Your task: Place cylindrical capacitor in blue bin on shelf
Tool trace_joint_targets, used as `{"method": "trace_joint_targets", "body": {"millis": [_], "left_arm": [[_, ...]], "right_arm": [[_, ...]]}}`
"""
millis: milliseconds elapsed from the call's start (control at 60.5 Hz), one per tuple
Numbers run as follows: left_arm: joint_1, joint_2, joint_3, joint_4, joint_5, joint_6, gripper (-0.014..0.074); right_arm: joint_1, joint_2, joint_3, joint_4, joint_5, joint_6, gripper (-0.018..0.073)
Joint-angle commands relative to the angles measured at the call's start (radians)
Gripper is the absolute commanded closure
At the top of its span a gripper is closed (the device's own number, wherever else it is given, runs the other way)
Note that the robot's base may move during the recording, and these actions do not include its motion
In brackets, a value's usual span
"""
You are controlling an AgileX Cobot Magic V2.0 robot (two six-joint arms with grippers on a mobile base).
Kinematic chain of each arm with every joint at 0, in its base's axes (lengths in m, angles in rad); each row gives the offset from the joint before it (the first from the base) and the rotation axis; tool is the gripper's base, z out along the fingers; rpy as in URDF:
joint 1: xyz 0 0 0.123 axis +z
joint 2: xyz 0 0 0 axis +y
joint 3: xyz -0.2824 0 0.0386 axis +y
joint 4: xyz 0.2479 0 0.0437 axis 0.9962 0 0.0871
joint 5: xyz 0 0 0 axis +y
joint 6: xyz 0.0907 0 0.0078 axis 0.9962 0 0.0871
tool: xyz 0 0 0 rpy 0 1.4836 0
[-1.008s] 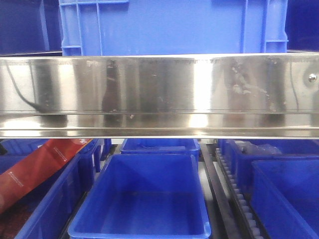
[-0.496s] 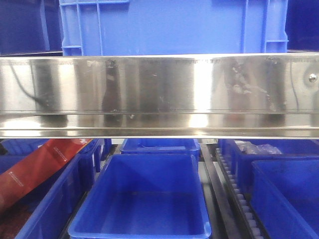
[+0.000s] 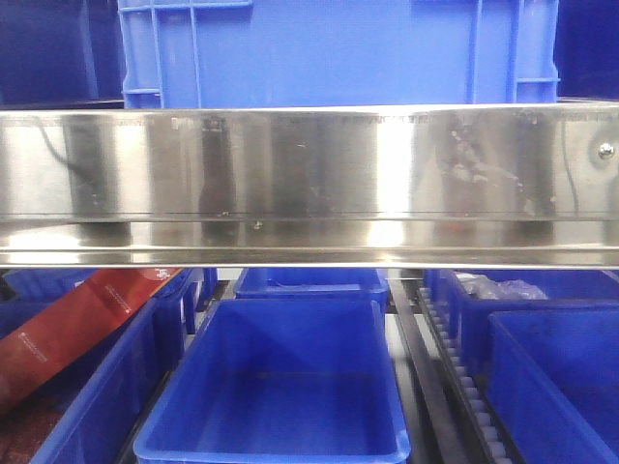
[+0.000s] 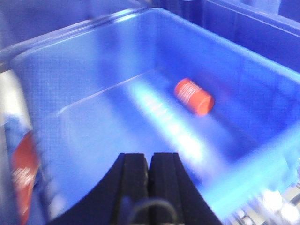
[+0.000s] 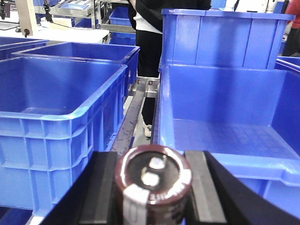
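My right gripper pinches the cylindrical capacitor, terminals facing the camera, just short of a blue bin. My left gripper is pressed together over a second bin holding a red cylinder.

Mirror-bright silver shelf streaked with dark reflections, deep blue bin beneath, red printed packet at lower left, orange-red cylinder, cylindrical capacitor dark maroon, silver-topped, black right fingers
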State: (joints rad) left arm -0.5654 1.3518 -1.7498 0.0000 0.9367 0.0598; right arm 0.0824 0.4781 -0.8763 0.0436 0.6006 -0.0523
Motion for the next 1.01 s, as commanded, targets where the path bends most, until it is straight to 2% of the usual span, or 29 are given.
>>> {"method": "trace_joint_targets", "body": {"millis": [0,149,248,446,661,810,991], "left_arm": [[0.025,-0.105,0.093,0.000,-0.026,-0.010,0.0708],[0.101,-0.276,0.295,0.000,-0.062,-0.015,0.0708],[0.164,-0.405,0.440,0.000,-0.098,-0.060,0.0708],[0.260,-0.674,0.708,0.000,-0.167,-0.060,0.0708],[0.275,-0.883,0.876,-0.006,-0.166,-0.060,0.0708],[0.275,-0.946,0.909,-0.017,-0.163,-0.060,0.0708],[0.275,-0.950,0.909,-0.017,-0.141,-0.060,0.0708]], "right_arm": [[-0.001,-0.004,-0.009,-0.002,-0.014,0.002,0.0721],[0.000,-0.002,-0.009,-0.002,-0.015,0.002,0.0721],[0.000,0.000,-0.009,-0.002,-0.016,0.002,0.0721],[0.009,0.028,-0.009,-0.002,-0.050,0.002,0.0721],[0.076,0.161,-0.073,-0.002,-0.112,0.002,0.0721],[0.154,0.319,-0.226,-0.002,-0.104,-0.028,0.0721],[0.283,0.578,-0.501,-0.004,-0.050,-0.050,0.0721]]}}
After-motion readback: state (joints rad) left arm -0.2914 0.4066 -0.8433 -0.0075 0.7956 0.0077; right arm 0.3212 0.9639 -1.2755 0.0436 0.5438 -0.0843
